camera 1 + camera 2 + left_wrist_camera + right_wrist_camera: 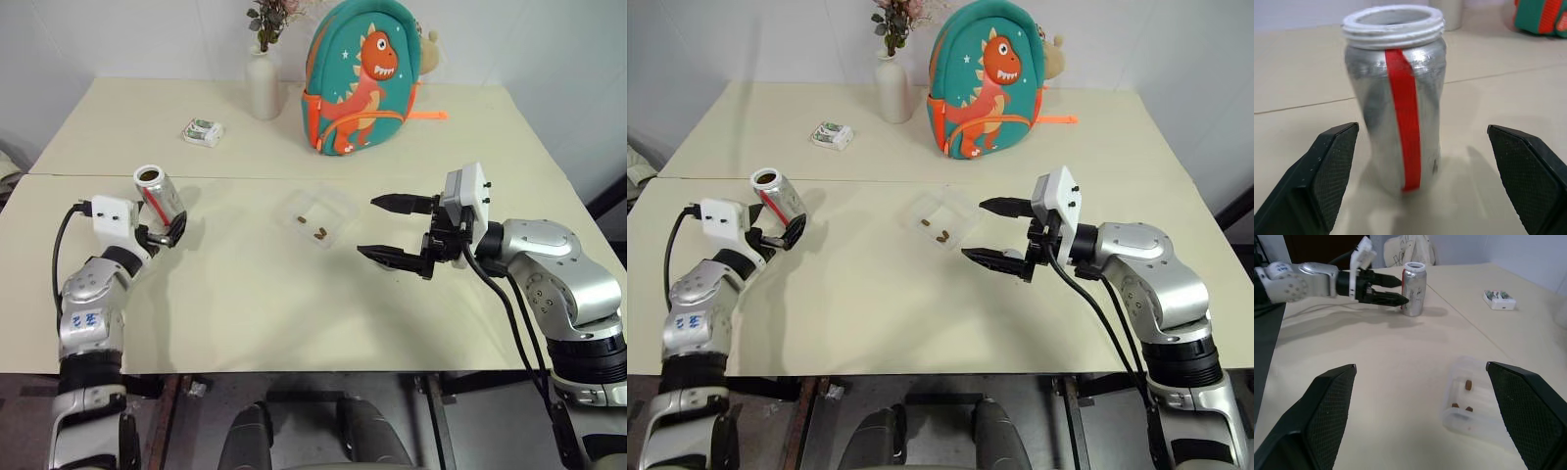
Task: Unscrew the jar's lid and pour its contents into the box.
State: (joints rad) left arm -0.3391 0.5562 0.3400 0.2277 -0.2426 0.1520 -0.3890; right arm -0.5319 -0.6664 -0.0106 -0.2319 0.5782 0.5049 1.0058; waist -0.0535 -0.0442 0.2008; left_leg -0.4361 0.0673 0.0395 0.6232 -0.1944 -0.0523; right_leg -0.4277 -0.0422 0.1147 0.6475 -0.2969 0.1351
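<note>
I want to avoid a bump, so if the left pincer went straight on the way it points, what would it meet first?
Most likely the jar: it stands upright on the table, lid off, straight ahead of the open left pincer, in line with the gap between its fingers. The space between them looks free, though depth is hard to judge.

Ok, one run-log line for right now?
left gripper: open, in front of jar | jar: upright, lidless | contents: in box | right gripper: open

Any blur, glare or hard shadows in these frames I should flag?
Left wrist view: the jar is soft, background more blurred; the left hand's fingers are sharper. Right wrist view: the box looks washed out, its edges faint against the table. Left eye view: lighting even, soft shadow beside the jar, the brown contents clearly visible in the box.
</note>
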